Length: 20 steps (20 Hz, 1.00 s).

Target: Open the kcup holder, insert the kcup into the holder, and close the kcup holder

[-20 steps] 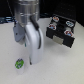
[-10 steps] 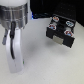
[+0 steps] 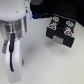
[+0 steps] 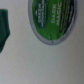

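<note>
The kcup (image 4: pixel 51 22) fills the wrist view with its round green patterned lid on a white rim, standing on the white table. In the exterior view only a green speck (image 3: pixel 23 62) shows beside my arm, which covers the rest. The kcup holder (image 3: pixel 60 31) is a black box at the exterior view's right. Its tray with round slots stands open, with a pale pull (image 3: pixel 59 40) on the front. My arm (image 3: pixel 14 30) reaches low over the table at the exterior view's left. A fingertip shows at the wrist view's left edge.
Several dark and red-lidded pods (image 3: pixel 54 22) sit in the holder's slots. A dark green fingertip (image 4: pixel 5 30) lies at the edge of the wrist view beside the kcup. White table (image 3: pixel 45 65) lies between my arm and the holder.
My arm has swung down and toward the exterior view's left, and now covers the spot where the kcup stood in plain sight. The holder has not moved.
</note>
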{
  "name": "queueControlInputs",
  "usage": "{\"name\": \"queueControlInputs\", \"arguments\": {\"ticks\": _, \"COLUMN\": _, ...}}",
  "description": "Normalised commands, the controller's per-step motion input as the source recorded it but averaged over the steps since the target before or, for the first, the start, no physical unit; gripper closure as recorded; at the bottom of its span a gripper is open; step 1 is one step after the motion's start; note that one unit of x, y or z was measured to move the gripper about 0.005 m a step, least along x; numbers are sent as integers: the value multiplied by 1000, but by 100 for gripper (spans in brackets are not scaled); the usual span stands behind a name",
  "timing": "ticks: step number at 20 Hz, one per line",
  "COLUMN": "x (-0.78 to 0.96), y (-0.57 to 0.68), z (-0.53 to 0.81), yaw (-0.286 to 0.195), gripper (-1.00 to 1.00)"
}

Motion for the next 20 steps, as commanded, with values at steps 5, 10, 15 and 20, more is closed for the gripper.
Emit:
{"name": "queueControlInputs", "arguments": {"ticks": 5, "x": 90, "y": -221, "z": -142, "yaw": -99, "gripper": -100}}
{"name": "queueControlInputs", "arguments": {"ticks": 10, "x": 83, "y": -144, "z": -98, "yaw": -89, "gripper": -100}}
{"name": "queueControlInputs", "arguments": {"ticks": 15, "x": 78, "y": -40, "z": -2, "yaw": -69, "gripper": 100}}
{"name": "queueControlInputs", "arguments": {"ticks": 20, "x": 63, "y": -16, "z": 5, "yaw": -64, "gripper": 100}}
